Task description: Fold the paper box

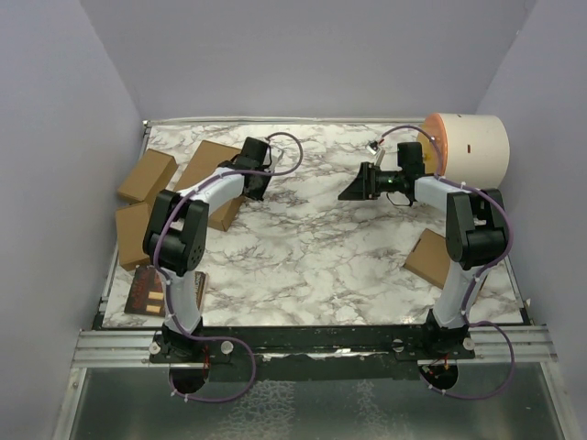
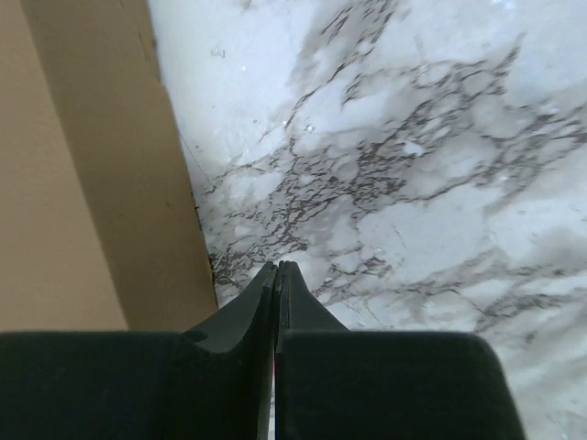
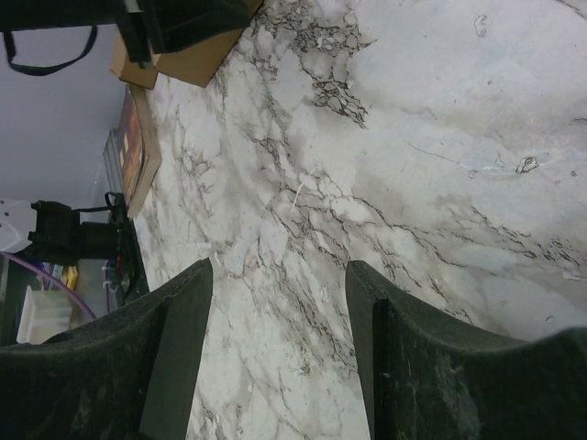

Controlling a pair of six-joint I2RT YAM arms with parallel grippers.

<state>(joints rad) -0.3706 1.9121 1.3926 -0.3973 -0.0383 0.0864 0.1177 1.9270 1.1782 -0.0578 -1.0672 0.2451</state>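
The paper box (image 1: 206, 163) is the largest brown cardboard piece. It lies at the back left of the marble table, partly under my left forearm. In the left wrist view its plain brown face (image 2: 64, 183) fills the left side. My left gripper (image 1: 259, 186) (image 2: 278, 267) hangs just beside the box's right edge, over bare marble, shut with nothing between its fingers. My right gripper (image 1: 354, 190) (image 3: 278, 270) hovers over the marble at the back right, open and holding nothing, far from the box.
Smaller brown boxes (image 1: 429, 257) sit at the left edge (image 1: 147, 176) (image 1: 134, 234) and near the right arm. A cream cylinder with an orange end (image 1: 470, 147) stands at the back right. A dark patterned flat item (image 1: 147, 291) lies front left. Purple walls enclose the table.
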